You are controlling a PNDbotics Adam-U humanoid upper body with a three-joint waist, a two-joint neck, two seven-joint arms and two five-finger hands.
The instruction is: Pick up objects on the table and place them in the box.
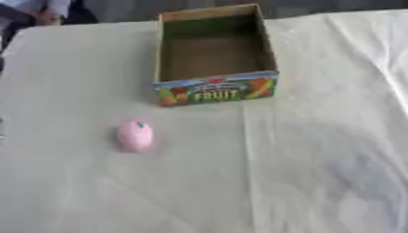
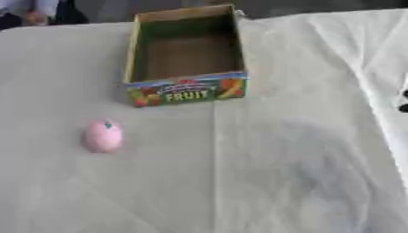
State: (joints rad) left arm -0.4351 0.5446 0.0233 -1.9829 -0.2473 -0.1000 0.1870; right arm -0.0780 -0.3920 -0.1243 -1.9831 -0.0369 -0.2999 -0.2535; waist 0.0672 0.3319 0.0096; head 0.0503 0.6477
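A pink, peach-like fruit (image 1: 135, 135) with a small green tip lies on the white cloth, left of centre. Behind it and slightly right stands an open cardboard box (image 1: 215, 91) with "FRUIT" printed on its colourful front wall. Only the box's brown floor shows inside. A small dark part of my right hand (image 2: 404, 101) pokes in at the right edge of the right eye view, far from the fruit and the box. My left hand shows in no view.
The white cloth (image 1: 303, 173) covers the whole table, with creases running down the right side. A person sits at the far left corner, away from the objects.
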